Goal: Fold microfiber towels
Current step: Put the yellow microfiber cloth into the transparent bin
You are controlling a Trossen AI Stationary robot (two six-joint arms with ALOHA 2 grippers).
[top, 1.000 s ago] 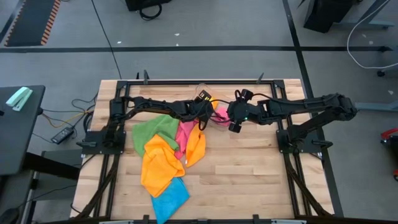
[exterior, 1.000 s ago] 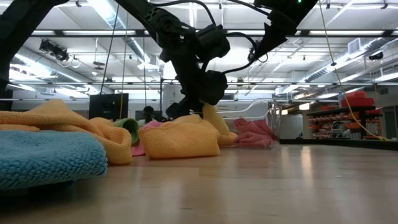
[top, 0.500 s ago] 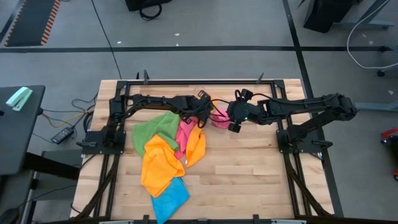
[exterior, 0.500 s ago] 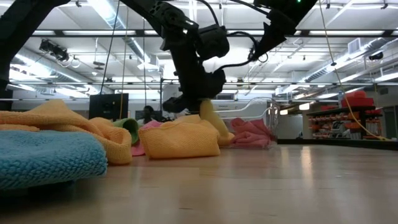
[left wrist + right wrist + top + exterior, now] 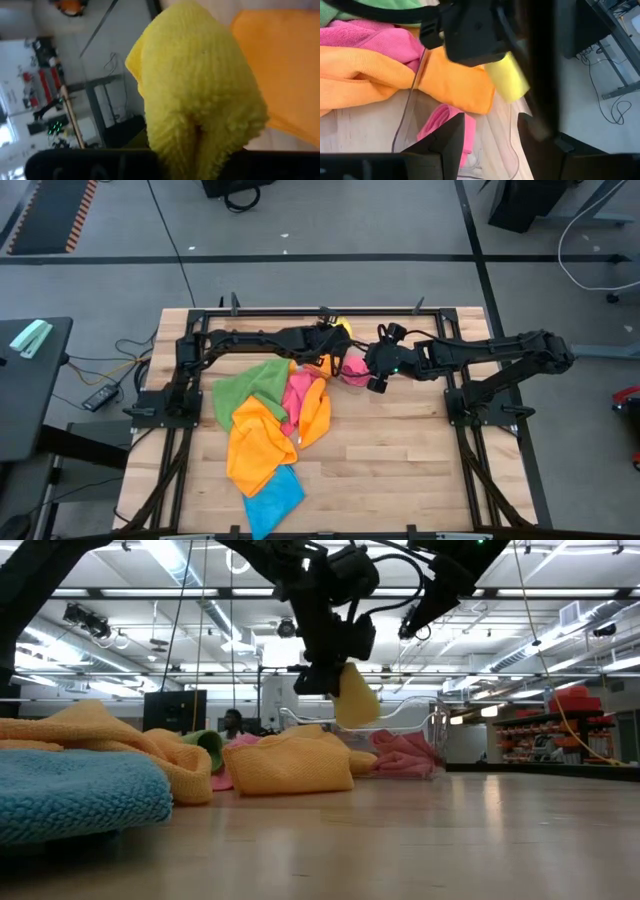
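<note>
We see the left end effector (image 5: 335,675) clamped on the yellow towel (image 5: 355,697), which now hangs clear of the pile; a second ago the same cloth trailed down onto the orange towel (image 5: 290,762) on the desk (image 5: 420,840), and half a second ago it was only partly raised. In the high view the left arm has moved mainly upward, and the left end effector (image 5: 325,340) and its yellow towel (image 5: 340,330) sit near the back rail rather than over the heap. From the left wrist view the yellow towel (image 5: 200,95) bunches between the closed fingers.

The right end effector (image 5: 372,370) has not moved across the three high views; it hovers above the clear plastic tray (image 5: 410,120), its fingers (image 5: 445,145) parted and holding nothing. A pink towel (image 5: 445,125) lies in that tray, though we cannot quite tell how much of it is inside.

The other cloths are unchanged: the green towel (image 5: 245,385), another pink towel (image 5: 297,392), the large orange towel (image 5: 255,442) and the blue towel (image 5: 272,498) lie overlapping in a heap on the left half of the desk (image 5: 400,470).
</note>
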